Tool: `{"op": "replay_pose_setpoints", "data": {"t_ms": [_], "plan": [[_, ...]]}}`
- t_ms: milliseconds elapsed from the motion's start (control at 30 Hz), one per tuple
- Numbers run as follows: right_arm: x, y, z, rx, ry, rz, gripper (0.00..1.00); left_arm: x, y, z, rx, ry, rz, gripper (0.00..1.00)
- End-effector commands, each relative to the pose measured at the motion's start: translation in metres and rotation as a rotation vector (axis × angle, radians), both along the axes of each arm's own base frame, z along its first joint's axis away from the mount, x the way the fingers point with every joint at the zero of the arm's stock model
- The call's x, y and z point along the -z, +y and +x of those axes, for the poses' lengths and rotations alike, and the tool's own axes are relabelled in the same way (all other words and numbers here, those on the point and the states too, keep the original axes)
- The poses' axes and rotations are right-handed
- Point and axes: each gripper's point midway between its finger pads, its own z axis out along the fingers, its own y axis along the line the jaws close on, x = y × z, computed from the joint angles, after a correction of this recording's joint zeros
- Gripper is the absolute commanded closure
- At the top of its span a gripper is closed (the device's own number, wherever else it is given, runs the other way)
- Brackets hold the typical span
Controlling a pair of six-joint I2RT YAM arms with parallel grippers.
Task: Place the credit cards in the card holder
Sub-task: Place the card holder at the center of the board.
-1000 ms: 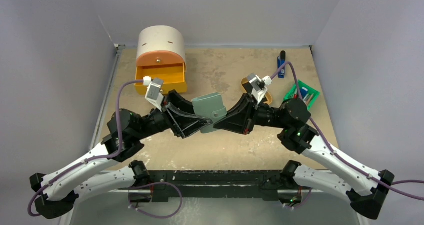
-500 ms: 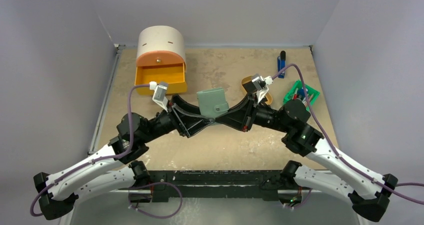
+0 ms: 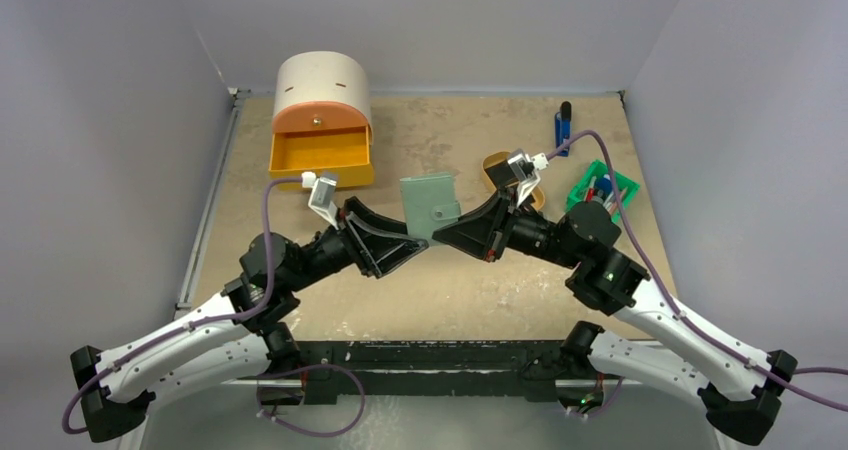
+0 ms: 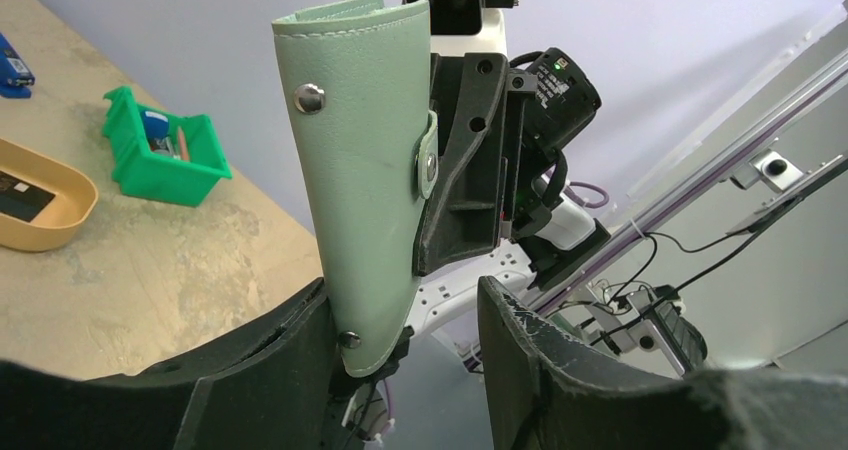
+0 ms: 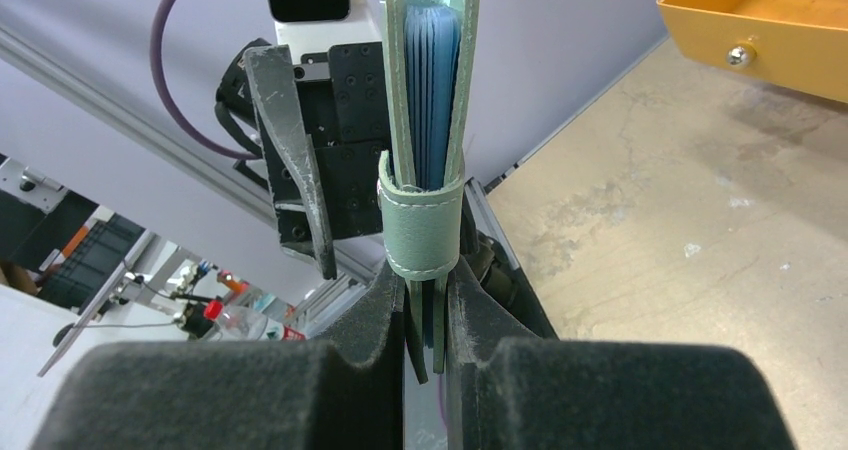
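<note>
The grey-green card holder [image 3: 430,205] is held up above the table's middle, closed, its snap tab wrapped over the edge. My right gripper [image 3: 447,232] is shut on its lower edge; the right wrist view shows the card holder [image 5: 430,120] clamped between the pads [image 5: 385,300], blue inner pockets showing. My left gripper [image 3: 413,242] is open around its lower corner; in the left wrist view the card holder [image 4: 360,170] rests against one finger [image 4: 290,340] and stands apart from the other. A black credit card [image 4: 18,192] lies in the tan tray [image 4: 60,220].
The tan tray [image 3: 491,167] sits behind the right wrist. A green bin [image 3: 603,190] with small items stands at the right. A blue-and-black stick [image 3: 563,128] lies at the far right. An orange drawer unit [image 3: 322,145] with its drawer open stands at the far left.
The card holder has come down a little and turned to face up more squarely. Both wrists shifted with it, the left arm moving downward. The right gripper has kept its hold.
</note>
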Motion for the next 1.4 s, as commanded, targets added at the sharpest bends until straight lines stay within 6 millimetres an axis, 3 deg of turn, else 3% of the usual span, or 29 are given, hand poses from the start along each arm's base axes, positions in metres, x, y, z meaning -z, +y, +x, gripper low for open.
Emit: {"op": "replay_pose_setpoints", "data": {"t_ms": [0,300,533,733,1033,1100,1233,1300,1367], "plan": [[-0.022,-0.006,0.004,0.041,-0.049,0.083,1.00,-0.016,0.011,0.000,-0.031,-0.018,-0.056,0.47],[-0.022,-0.005,-0.002,0.007,-0.058,0.123,1.00,-0.019,0.022,0.006,-0.097,-0.018,-0.077,0.48],[-0.023,0.000,-0.002,-0.014,-0.057,0.147,1.00,-0.021,0.007,-0.002,-0.008,-0.023,-0.102,0.72],[-0.021,0.002,-0.002,-0.025,-0.044,0.154,1.00,-0.021,0.005,-0.002,0.001,-0.024,-0.101,0.62],[-0.021,0.004,-0.004,-0.044,-0.040,0.149,1.00,-0.019,0.005,-0.002,-0.001,-0.023,-0.090,1.00],[-0.017,0.004,-0.004,-0.040,-0.028,0.129,1.00,-0.016,0.005,0.000,-0.013,-0.019,-0.082,1.00],[-0.006,-0.007,-0.002,0.014,-0.014,0.052,0.50,-0.006,0.013,0.013,-0.101,0.017,-0.035,1.00],[0.004,-0.020,0.002,0.086,-0.001,-0.022,0.39,0.006,0.020,0.025,-0.180,0.054,0.022,1.00],[0.015,-0.038,0.008,0.178,0.009,-0.109,0.36,0.023,0.026,0.039,-0.263,0.101,0.099,1.00]]}}
